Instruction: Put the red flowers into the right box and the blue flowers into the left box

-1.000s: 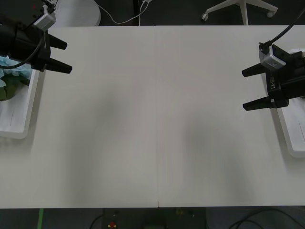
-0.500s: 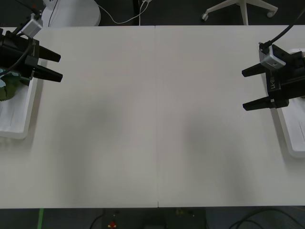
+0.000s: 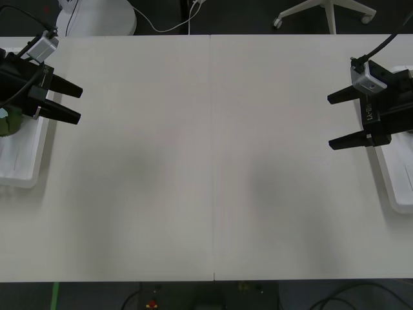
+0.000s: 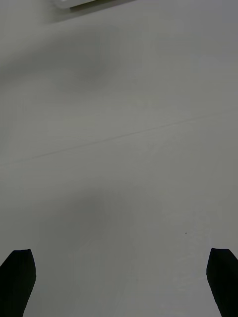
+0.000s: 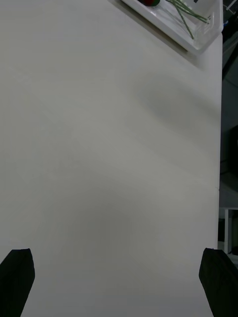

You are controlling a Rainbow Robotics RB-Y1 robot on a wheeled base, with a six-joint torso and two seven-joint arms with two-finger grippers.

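Your left gripper (image 3: 68,103) has drawn back over the left box (image 3: 29,174), jaws apart and empty, while the right gripper (image 3: 341,119) waits open by the right box (image 3: 393,194), the worktop (image 3: 213,161) bare: sorting looks finished.

In the front view, the left gripper (image 3: 71,103) is sitting at the upper left of the frame, its black arm entering from the left edge. Its two black fingers are spreading apart and pointing toward the frame's centre, tilting slightly downward. The right gripper (image 3: 335,120) is sitting at the right edge, a little above mid-height, its fingers gaping wide and pointing left. In each wrist view, that arm's own fingertips (image 5: 17,277) (image 4: 18,277) are showing at the two bottom corners.
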